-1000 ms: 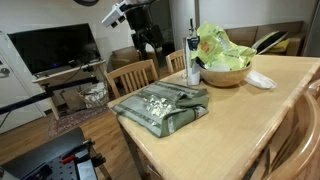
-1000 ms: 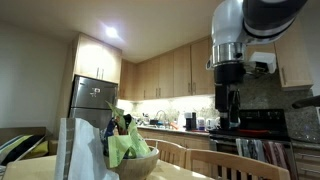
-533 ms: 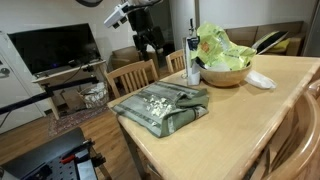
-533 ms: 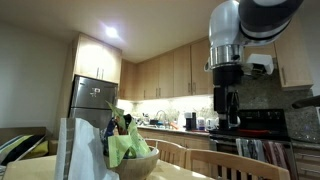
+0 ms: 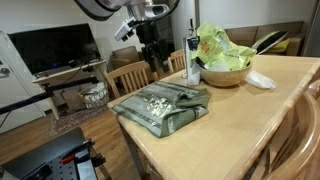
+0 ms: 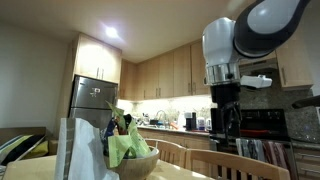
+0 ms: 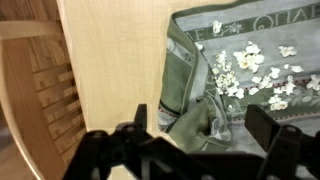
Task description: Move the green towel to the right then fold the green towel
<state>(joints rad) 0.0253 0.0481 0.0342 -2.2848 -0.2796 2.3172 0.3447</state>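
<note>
Towel: the green towel (image 5: 160,105) sits rumpled on the table (image 5: 255,125) by its corner, at 7 o'clock from the bowl (image 5: 222,72).
Pincer: the gripper (image 5: 152,60) hangs at the towel's 12 o'clock, well clear of it. In the wrist view its jaws are wide apart and empty.
Done: nothing, by my read.
Left: grasp, shift right, fold.

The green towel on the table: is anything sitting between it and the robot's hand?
Nothing visible does. The hand hangs open in the air near the green towel, and the wrist view shows towel and bare table below it. The bowl stands farther along the table, off that path.
</note>
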